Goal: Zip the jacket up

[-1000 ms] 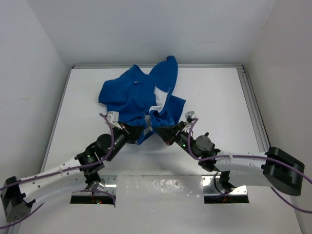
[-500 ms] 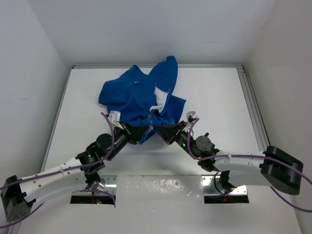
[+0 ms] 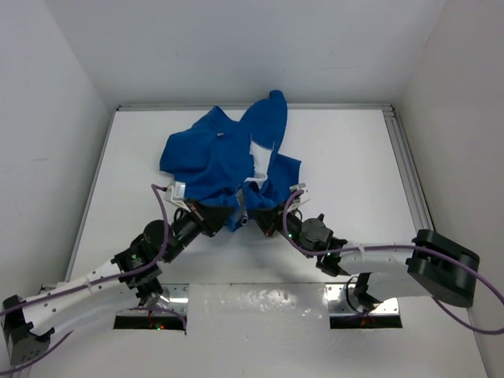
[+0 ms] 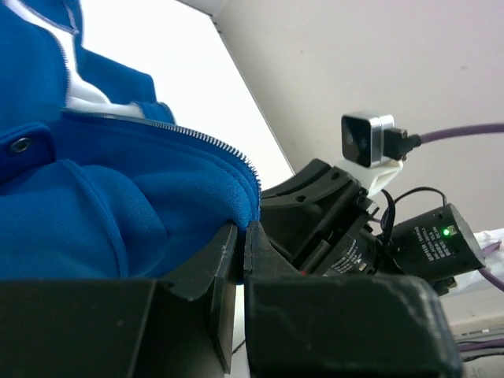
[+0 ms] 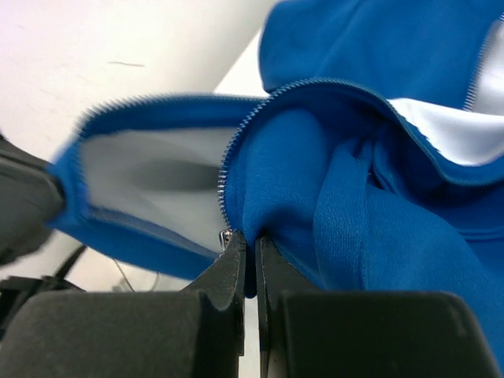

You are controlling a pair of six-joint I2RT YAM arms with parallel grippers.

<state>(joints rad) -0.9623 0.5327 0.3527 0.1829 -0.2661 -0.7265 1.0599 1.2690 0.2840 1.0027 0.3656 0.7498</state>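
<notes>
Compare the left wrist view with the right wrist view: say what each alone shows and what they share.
Left wrist only: a snap on the jacket, and the right arm's camera and green light. Right wrist only: the left pincer from the side. Both: the pale lining of the open front, zipper teeth, and blue fabric pinched by the left pincer or the right pincer.
</notes>
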